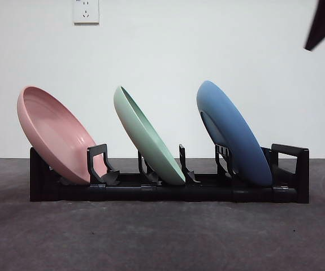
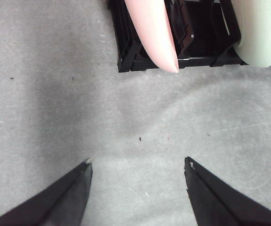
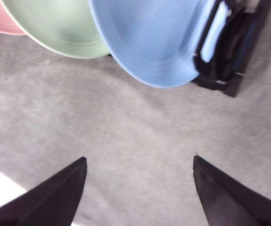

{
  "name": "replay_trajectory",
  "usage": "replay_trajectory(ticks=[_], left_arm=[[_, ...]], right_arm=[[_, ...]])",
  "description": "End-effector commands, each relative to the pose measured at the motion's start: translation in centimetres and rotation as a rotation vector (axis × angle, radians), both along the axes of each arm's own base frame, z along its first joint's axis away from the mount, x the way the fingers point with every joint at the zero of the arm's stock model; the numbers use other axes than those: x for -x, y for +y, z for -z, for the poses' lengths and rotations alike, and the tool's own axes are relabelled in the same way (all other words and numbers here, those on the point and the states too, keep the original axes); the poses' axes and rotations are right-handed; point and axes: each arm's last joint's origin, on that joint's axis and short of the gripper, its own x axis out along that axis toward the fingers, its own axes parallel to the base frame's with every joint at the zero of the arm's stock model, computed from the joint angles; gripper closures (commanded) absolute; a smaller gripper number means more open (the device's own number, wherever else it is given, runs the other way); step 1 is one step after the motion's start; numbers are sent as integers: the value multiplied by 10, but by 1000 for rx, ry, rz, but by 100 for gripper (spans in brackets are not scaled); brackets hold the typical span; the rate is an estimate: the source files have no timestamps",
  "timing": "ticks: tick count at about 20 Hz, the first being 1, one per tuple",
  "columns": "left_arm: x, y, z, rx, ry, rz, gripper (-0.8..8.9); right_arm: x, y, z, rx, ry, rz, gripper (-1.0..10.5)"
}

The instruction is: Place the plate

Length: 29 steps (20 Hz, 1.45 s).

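Three plates (image 1: 151,138) in rack (image 1: 168,192)

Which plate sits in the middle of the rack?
The green plate, leaning in the black rack between the pink plate and the blue plate.

A bare test set-up rather than a lived-in kitchen — most likely a lab or robot workroom. A plain white wall (image 1: 207,45) carries only a power socket (image 1: 86,11). The worktop (image 1: 162,237) wears a grey felt-like cover, and on it stands a lone black dish rack (image 1: 168,189) with three plastic plates — pink (image 1: 52,132), green (image 1: 148,135), blue (image 1: 233,132).
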Motion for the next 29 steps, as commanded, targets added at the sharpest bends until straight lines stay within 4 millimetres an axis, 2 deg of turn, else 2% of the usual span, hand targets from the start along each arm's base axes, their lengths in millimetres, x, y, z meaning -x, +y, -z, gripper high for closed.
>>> replay_trajectory(ticks=[1, 5, 7, 11, 14, 19, 21, 25, 29], left_arm=[[-1, 0, -6, 1, -26, 8, 501], [-3, 0, -7, 1, -42, 8, 501], [-3, 0, -8, 5, -52, 4, 501], [-5, 0, -9, 8, -74, 2, 501], [-5, 0, -9, 7, -75, 3, 501], [-5, 0, -9, 7, -75, 3, 501], [-5, 0, -9, 7, -75, 3, 501], [-5, 0, -9, 7, -75, 3, 501], [-5, 0, -9, 7, -75, 3, 501]], right_arm=[[-23, 15, -19, 16, -10, 13, 599], [-65, 44, -39, 38, -32, -41, 614], [-83, 59, -41, 46, -37, -77, 615], [-114, 86, -36, 64, -64, -106, 616], [-127, 102, -26, 67, -59, -132, 631], [-143, 114, -3, 98, -35, -142, 696], [-146, 116, 3, 106, -19, -144, 770], [-147, 117, 5, 108, -14, -145, 936], [-145, 115, 5, 112, 8, -142, 935]])
